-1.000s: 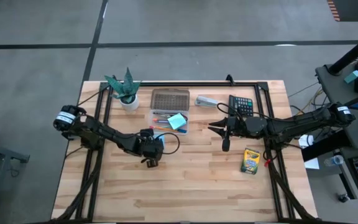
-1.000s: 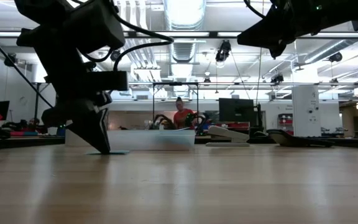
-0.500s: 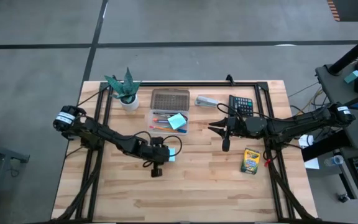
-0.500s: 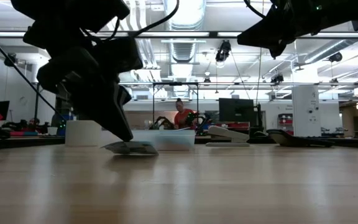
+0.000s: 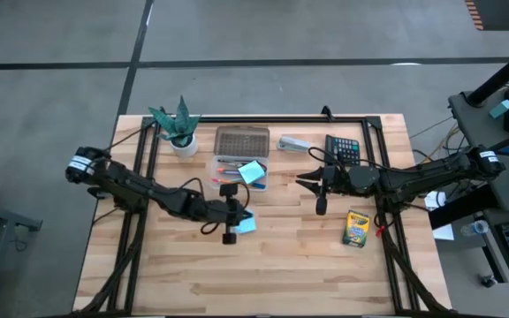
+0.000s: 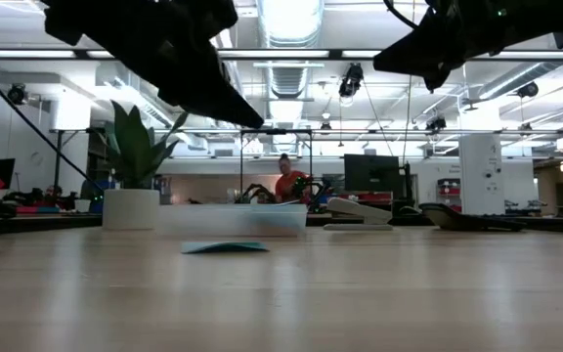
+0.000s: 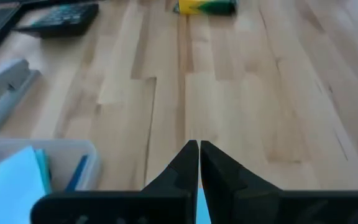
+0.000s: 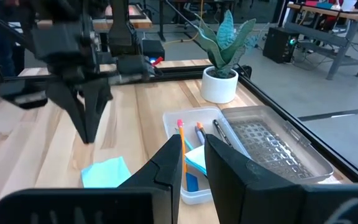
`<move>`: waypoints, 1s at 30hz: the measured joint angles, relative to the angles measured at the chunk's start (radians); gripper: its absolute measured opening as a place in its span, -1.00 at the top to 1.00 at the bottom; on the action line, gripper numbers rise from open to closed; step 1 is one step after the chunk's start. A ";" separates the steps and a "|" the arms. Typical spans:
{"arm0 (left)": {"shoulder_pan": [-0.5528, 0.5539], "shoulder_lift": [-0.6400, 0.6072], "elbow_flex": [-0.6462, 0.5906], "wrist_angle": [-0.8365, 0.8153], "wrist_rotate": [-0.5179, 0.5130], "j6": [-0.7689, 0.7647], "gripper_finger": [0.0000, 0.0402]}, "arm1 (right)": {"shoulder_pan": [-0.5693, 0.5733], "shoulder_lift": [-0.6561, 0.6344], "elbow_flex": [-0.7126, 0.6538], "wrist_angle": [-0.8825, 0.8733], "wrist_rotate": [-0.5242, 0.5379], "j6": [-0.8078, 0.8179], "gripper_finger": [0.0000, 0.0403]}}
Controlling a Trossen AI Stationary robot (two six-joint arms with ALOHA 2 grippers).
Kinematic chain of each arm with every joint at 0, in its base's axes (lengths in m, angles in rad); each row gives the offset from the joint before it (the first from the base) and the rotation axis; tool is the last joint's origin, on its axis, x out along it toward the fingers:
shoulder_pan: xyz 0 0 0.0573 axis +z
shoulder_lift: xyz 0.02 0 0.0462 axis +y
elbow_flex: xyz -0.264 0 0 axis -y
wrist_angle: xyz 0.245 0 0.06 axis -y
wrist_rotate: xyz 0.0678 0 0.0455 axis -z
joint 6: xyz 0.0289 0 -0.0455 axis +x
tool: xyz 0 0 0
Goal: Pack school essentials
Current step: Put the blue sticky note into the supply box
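Left gripper [image 5: 233, 231] has lifted off, jaws shut and empty; the light-blue notepad sheet [image 5: 245, 224] it dragged now lies flat on the worktop [image 5: 290, 265], short of the clear box [image 5: 230, 167]. Still unpacked, likely needs a regrasp. Right gripper [image 5: 320, 205] waits mid-worktop, jaws slightly apart, holding nothing.

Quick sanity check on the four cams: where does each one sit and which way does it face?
High: overhead, straight down on the wooden table; both arms show.
Low: table height, level across toward the room; arms overhead.
Left wrist: behind the shut left hand, facing the yellow-green crayon box.
Right wrist: behind the right hand, facing the clear plastic bin and left hand.
Shared: the flat light-blue square notepad lying on the table, also in low and right wrist.
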 joint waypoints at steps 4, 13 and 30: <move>-0.001 -0.007 -0.010 -0.014 0.073 -0.010 1.00 | 0.000 0.000 0.000 -0.009 0.001 0.000 0.71; -0.036 0.120 -0.040 -0.077 0.093 -0.165 1.00 | 0.000 0.006 0.000 -0.005 -0.003 0.089 0.71; -0.034 0.128 -0.093 -0.113 0.086 -0.154 1.00 | 0.049 0.379 0.166 0.001 -0.217 0.213 0.71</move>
